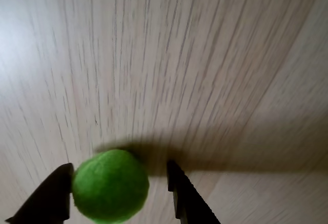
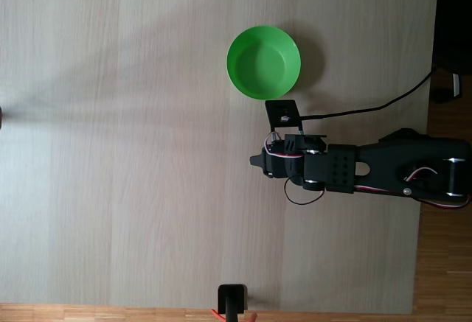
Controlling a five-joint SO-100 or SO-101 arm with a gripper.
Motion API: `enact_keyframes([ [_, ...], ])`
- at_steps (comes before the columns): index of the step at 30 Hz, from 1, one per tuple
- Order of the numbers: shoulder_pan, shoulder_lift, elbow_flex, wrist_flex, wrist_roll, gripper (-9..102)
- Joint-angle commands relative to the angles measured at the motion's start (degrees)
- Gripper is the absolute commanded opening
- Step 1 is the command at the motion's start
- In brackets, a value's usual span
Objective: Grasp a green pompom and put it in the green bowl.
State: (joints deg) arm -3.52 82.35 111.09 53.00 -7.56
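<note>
- The green pompom sits low in the wrist view, between the two dark fingers of the claw, against the left finger with a sliver of space before the right finger.
- It is a fuzzy round ball, so it has no long axis and points no particular way.
- Its shadow falls on the pale wood-grain desk behind it, and the pompom is resting on the surface.
- The claw is closed to about the ball's width; whether both fingers press on the pompom I cannot tell.
- In the fixed view the green bowl stands upright on the desk, upper middle of the picture, and its inside shows only smooth green plastic with nothing in it.
- The black arm reaches in from the right edge; its front end is just below the bowl in that view and not touching it.
- A black cable runs from the arm toward the right edge.
</note>
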Motion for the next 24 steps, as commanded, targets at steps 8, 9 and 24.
enact_keyframes([
  [8,0.1,0.6,-1.9,-0.4,0.1,9],
  [9,0.1,0.6,-1.9,-0.4,0.1,8],
  [24,0.2,6.6,-1.9,0.4,0.0,0],
])
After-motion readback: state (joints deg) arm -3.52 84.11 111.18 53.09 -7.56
